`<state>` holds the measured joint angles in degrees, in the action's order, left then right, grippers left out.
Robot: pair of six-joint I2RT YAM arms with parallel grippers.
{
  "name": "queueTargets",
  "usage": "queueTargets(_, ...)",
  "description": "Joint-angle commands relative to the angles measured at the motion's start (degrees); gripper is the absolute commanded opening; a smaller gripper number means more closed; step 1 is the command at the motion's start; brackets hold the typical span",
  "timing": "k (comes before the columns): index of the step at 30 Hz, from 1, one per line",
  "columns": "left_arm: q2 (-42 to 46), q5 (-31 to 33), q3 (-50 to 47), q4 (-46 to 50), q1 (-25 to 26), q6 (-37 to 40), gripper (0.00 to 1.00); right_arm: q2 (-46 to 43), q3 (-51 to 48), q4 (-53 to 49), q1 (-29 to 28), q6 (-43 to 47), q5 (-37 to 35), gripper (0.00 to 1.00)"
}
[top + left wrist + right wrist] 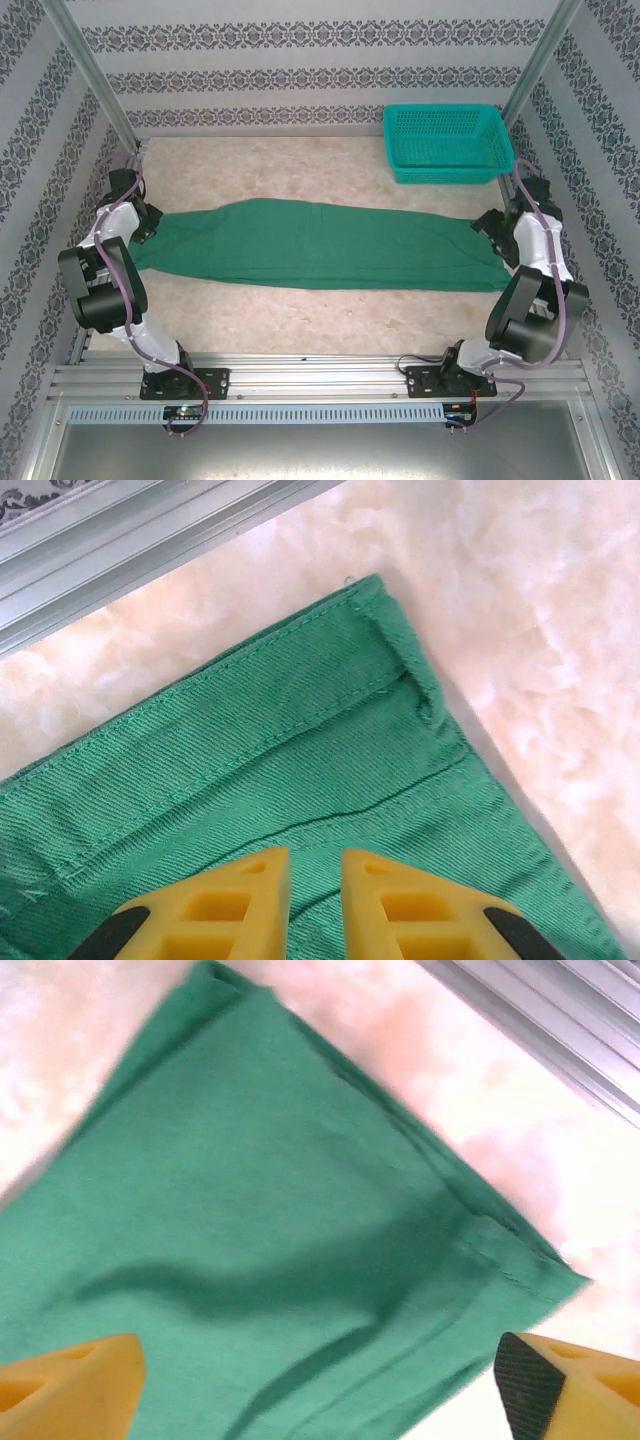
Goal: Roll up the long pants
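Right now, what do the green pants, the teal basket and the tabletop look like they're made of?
The long pants: woven cotton-like twill, matte; fine diagonal ribs and stitched seams show. The teal basket: probably molded plastic; regular mesh holes, rigid rim. The tabletop: smooth cream marble-look surface; stone or laminate, cannot tell.
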<state>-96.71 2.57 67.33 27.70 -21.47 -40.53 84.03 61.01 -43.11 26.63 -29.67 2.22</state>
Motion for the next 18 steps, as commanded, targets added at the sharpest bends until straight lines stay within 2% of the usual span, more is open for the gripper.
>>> queueTargets(1, 0.91, -1.53, 0.96, 2.61, 0.37, 1.25, 0.21, -0.62, -3.69, -0.21, 2.52, 0.18, 0.71, 0.93)
queueTargets(9, 0.12, -1.48, 3.23, 3.95, 4.09, 2.26, 0.21, 3.20, -6.99, 3.11, 4.86, -1.50, 3.48, 0.92)
queueTargets(13, -0.57, -1.69, 3.51, 4.09, 4.86, 2.73, 0.21, 3.45, -7.11, 3.88, 5.01, -2.06, 1.92, 0.83)
queueTargets(18, -1.55, -1.17, 3.16, 3.62, 4.95, 2.92, 0.20, 3.91, -7.02, 2.81, 5.44, -2.38, -1.48, 0.82)
